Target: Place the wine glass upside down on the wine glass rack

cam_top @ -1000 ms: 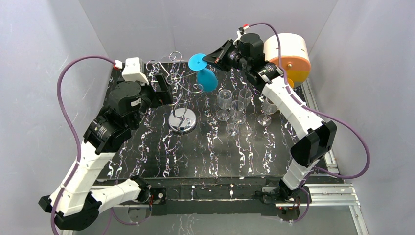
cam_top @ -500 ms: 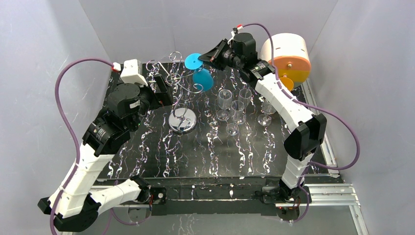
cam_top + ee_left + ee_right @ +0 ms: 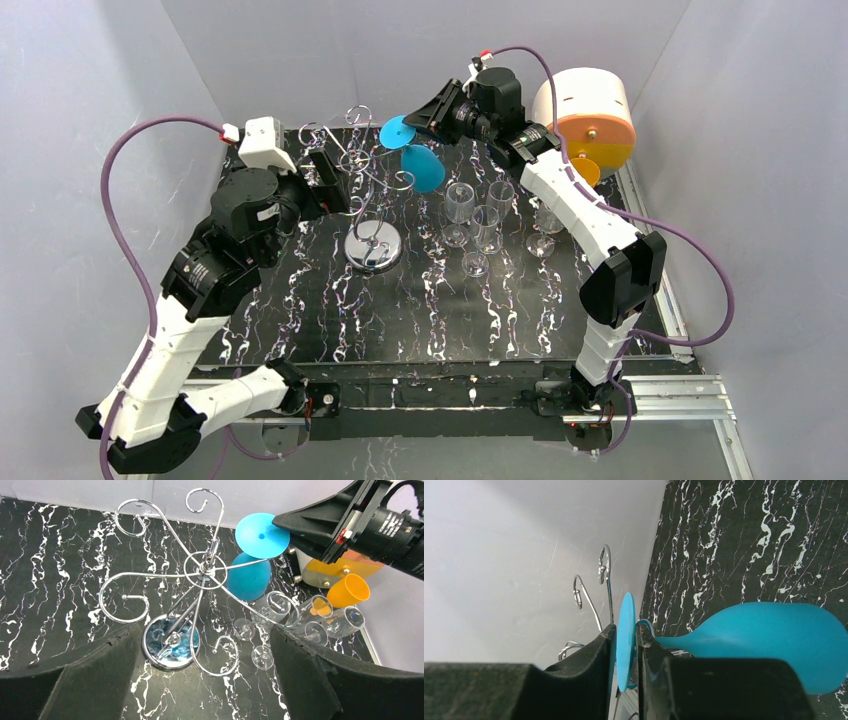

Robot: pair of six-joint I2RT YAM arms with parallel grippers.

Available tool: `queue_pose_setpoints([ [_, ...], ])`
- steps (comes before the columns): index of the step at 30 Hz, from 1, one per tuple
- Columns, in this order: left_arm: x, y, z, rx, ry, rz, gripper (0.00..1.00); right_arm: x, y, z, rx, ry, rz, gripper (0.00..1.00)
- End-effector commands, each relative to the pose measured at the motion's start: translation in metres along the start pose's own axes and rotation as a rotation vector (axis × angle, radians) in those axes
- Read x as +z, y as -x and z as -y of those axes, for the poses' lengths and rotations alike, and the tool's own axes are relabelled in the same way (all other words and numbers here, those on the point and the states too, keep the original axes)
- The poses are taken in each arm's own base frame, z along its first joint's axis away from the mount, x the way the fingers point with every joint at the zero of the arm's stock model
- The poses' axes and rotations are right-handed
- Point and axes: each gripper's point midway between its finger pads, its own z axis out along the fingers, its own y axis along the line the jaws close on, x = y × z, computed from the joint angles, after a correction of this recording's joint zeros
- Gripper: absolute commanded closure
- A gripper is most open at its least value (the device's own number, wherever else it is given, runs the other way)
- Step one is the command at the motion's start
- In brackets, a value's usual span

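The blue wine glass point(image 3: 425, 168) hangs bowl-down at the right side of the wine glass rack point(image 3: 372, 190), a silver wire stand on a round chrome base point(image 3: 373, 246). In the left wrist view a rack arm point(image 3: 235, 566) reaches the glass between its foot point(image 3: 261, 529) and bowl point(image 3: 248, 577). My right gripper point(image 3: 418, 120) straddles the foot point(image 3: 625, 630), its fingers slightly parted with a thin gap beside the disc. My left gripper point(image 3: 335, 185) stands wide open just left of the rack point(image 3: 205, 570), holding nothing.
Several clear wine glasses point(image 3: 480, 215) stand upright right of the rack. An orange cup point(image 3: 350, 590) and a white-and-orange cylinder point(image 3: 590, 115) sit at the back right corner. Grey walls close in the back and sides of the black marbled table point(image 3: 400, 310).
The right gripper carried the blue glass left onto the rack arm and its fingers have loosened on the foot. The glass has settled slightly lower. The left arm shifted a little left.
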Motion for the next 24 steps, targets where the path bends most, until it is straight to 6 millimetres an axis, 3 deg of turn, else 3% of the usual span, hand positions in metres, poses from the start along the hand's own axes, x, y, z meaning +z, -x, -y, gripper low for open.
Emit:
queue_pose_setpoints([
  [1,-0.008,0.016,-0.006,0.023,0.025,0.038,0.02,-0.013,0.014,-0.028,-0.045,0.055,0.048,0.69],
  [6,-0.013,0.022,-0.015,0.002,0.064,0.067,0.02,-0.017,0.018,-0.029,-0.055,0.033,0.058,0.55],
  [12,-0.010,0.016,-0.013,0.001,0.055,0.043,0.02,-0.027,0.019,-0.029,-0.021,-0.004,0.067,0.38],
  [18,-0.008,0.006,-0.010,-0.022,0.042,0.016,0.02,-0.038,0.024,-0.028,-0.018,-0.054,0.092,0.33],
  [24,-0.012,0.001,-0.007,-0.053,0.015,-0.003,0.02,-0.062,0.033,-0.031,-0.042,-0.074,0.162,0.31],
])
